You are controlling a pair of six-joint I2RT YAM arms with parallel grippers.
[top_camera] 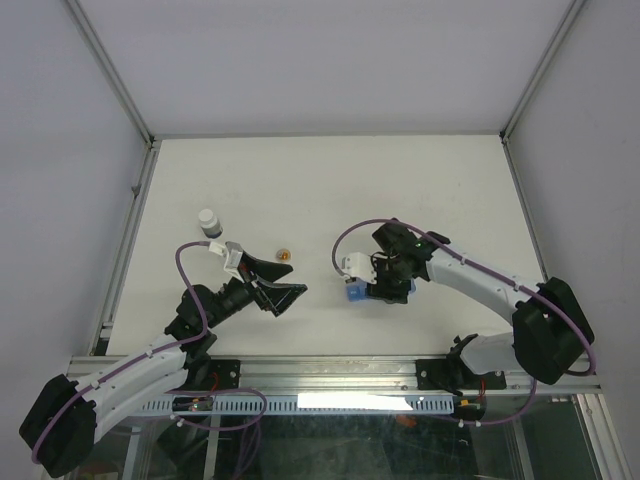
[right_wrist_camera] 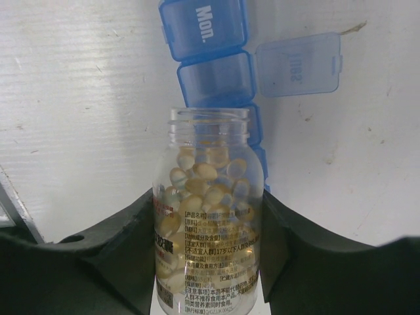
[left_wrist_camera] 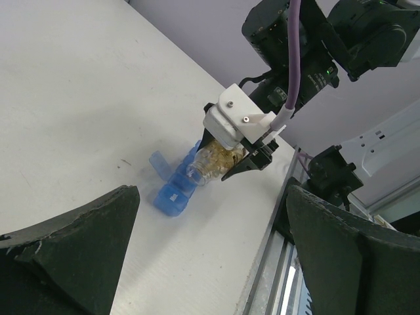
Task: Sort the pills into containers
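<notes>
Seen from above, the left claw [top_camera: 292, 281] stood released, its jaws spread wide with nothing between them, over the pale table [top_camera: 440, 190]. A small amber object [top_camera: 284, 255] lay just beyond its tips, and a white cap [top_camera: 208, 222] sat farther off on its outer side. The right claw [top_camera: 362, 285] was well apart from the left, its tips pointing toward it, and the blue pill box [top_camera: 354, 294] lay directly at those tips. In the left wrist view the left claw's two dark fingers [left_wrist_camera: 72, 243] held nothing. Straight ahead of them the right claw hung tilted down, clenched on a clear bottle [left_wrist_camera: 211, 162] full of yellowish pills [left_wrist_camera: 216, 157]. The pill box lay right under the bottle's mouth, one lid flipped up. In the right wrist view the right claw's fingers [right_wrist_camera: 125, 243] pressed both sides of the uncapped bottle, grasping it by the labelled body. The pills were heaped inside up toward the neck. The pill box ran straight away from the tips, partly hidden under the bottle. The compartment marked "Mon." was farthest from the claw and shut. The next compartment toward the claw had its lid [right_wrist_camera: 298, 64] swung open to the right, just past the bottle's mouth.
</notes>
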